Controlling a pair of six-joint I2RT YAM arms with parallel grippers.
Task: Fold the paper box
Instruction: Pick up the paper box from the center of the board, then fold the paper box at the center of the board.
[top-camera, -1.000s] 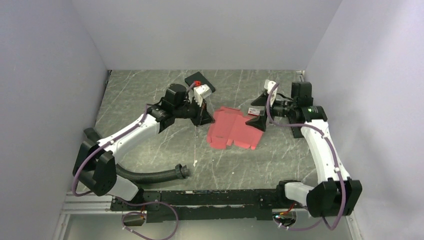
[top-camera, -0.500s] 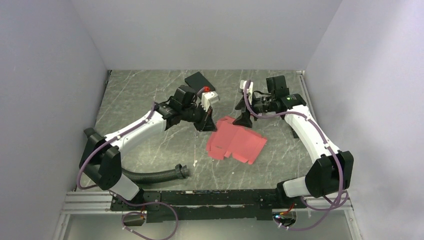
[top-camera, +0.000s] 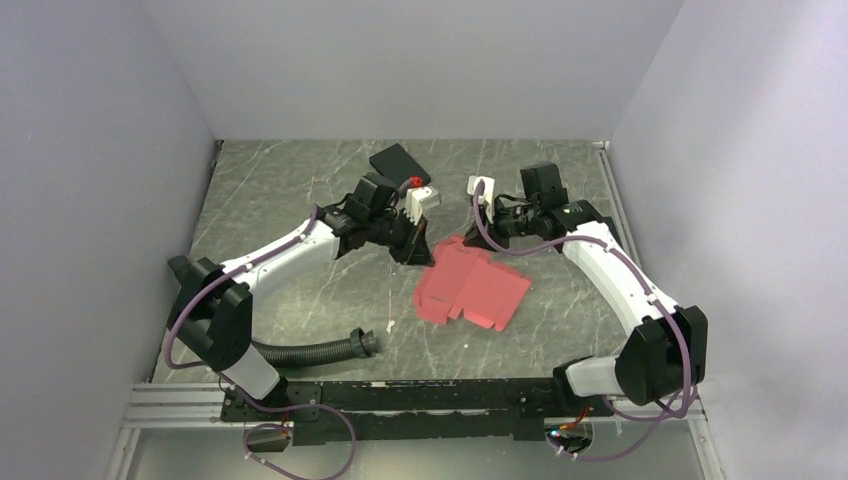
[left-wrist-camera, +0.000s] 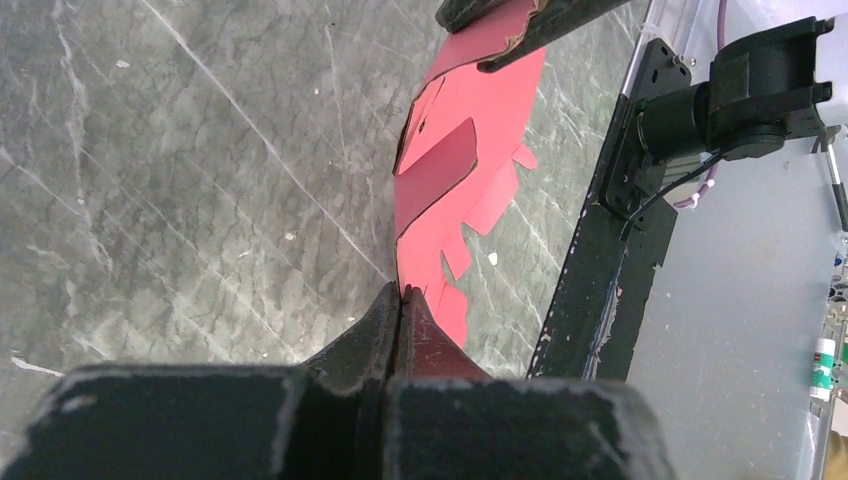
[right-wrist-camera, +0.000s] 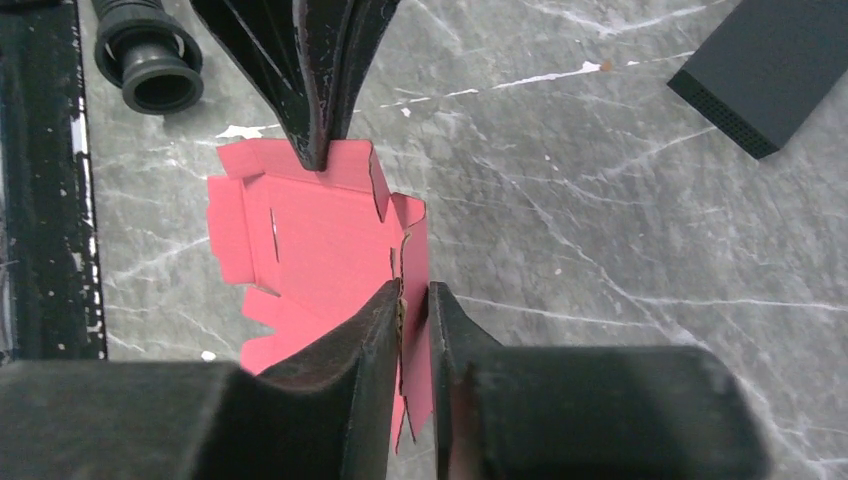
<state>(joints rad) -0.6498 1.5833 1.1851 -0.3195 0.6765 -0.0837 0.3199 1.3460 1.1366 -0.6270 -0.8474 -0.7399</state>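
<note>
The paper box is a flat, pinkish-red die-cut sheet held up unfolded above the middle of the surface, its flaps and notches pointing toward the near edge. Its far side is pinched at two places. The left end effector grips the sheet's far-left corner; in the left wrist view its two fingers are pressed together with the thin red edge of the sheet between them and no gap showing. The right end effector grips the far-right part of that side; in the right wrist view its fingers are closed to a narrow slit, and an edge flap of the sheet sits in that slit. The same view shows the left end effector coming down onto the opposite corner. The left arm runs diagonally from its base at the near left toward the centre, forearm stretched out low, wrist tipped down at the sheet. The right arm rises from its base at the near right, reaches far and inward, and turns its wrist leftward toward the sheet. A black flat box lies near the back wall behind the left wrist, apart from the sheet. A black corrugated hose lies near the left arm's base.
</note>
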